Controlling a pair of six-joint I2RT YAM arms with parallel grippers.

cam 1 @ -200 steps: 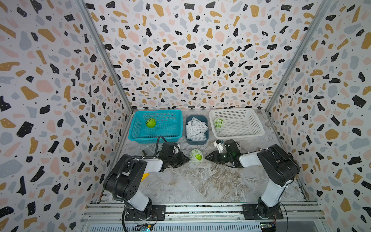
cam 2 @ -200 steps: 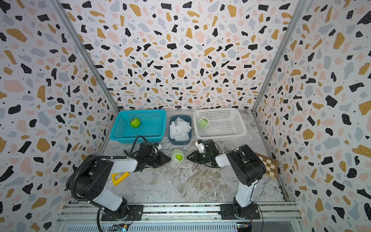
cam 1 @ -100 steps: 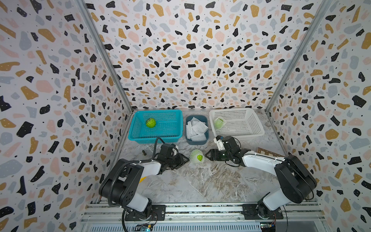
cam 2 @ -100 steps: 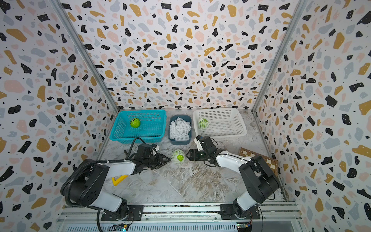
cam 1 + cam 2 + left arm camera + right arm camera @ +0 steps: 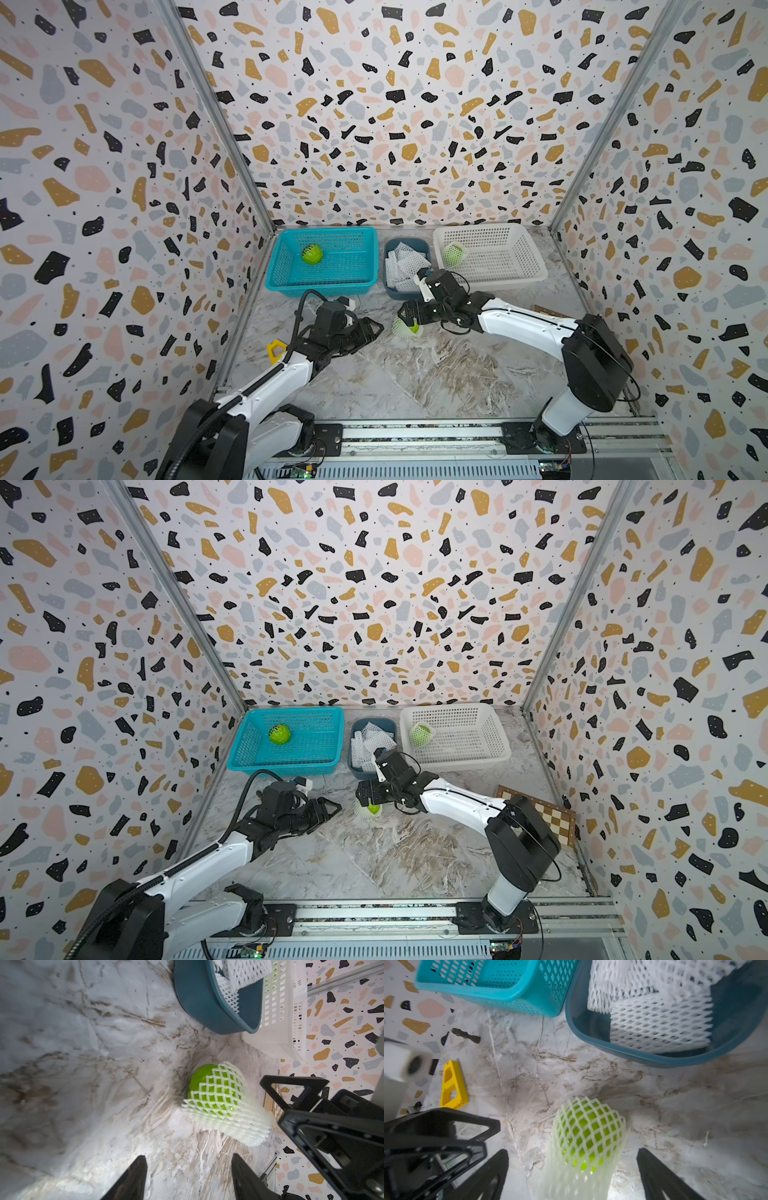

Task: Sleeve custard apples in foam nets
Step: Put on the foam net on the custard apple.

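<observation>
"Where's the custard apple (image 5: pixel 409 329)?"

"Lying on its side mid-desk (image 5: pixel 415 382), just in front of the blue tub (image 5: pixel 394 293), inside a foam net (image 5: pixel 239 1126)."

"Which way does it point?"

"Long axis runs roughly back to front: fruit end toward the tub, loose flared end toward the right pincer (image 5: pixel 573 1150)."

"Anything gripping it?"

"No. The right jaws stand wide either side of the loose end, not touching. The left pincer (image 5: pixel 189 1157) gapes too, near it but apart."
</observation>
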